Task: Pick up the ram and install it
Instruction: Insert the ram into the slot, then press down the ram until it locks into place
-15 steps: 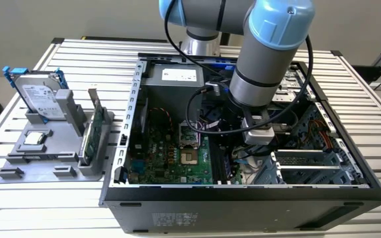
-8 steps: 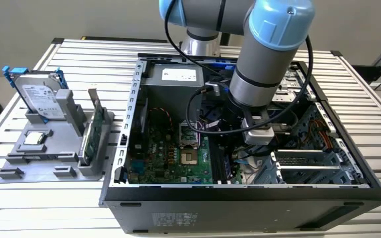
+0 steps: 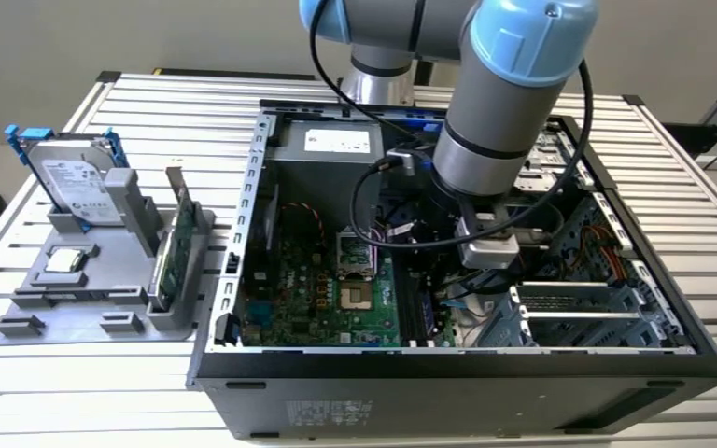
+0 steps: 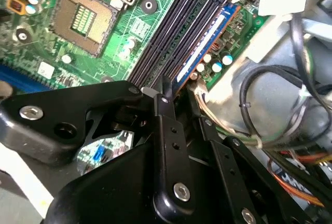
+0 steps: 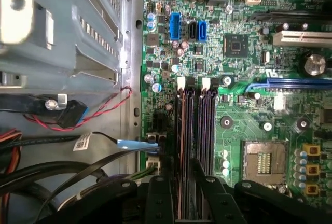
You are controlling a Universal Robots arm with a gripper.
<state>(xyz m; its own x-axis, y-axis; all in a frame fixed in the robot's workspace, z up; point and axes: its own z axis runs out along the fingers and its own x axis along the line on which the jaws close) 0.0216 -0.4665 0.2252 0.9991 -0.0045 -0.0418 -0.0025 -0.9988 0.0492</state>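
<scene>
The ram (image 4: 205, 47) is a thin blue stick with a white label. It stands on edge in the outermost of the black memory slots (image 5: 197, 125), nearest the motherboard's edge. My gripper (image 4: 180, 92) is down inside the open computer case (image 3: 458, 373), and its black fingers (image 4: 166, 115) are open around the near end of the ram. In the first wrist view the gripper (image 5: 184, 175) straddles the slot rows. In the exterior view the gripper (image 3: 481, 285) hangs low beside the motherboard, with its tips hidden among cables.
A grey holder (image 3: 97, 308) at the exterior view's left carries a silver hard drive (image 3: 78, 182) and an upright green card (image 3: 184, 238). The bare processor socket (image 3: 356, 297) lies beside the slots. Loose cables (image 4: 270, 105) and a metal drive cage (image 5: 62, 32) crowd the gripper.
</scene>
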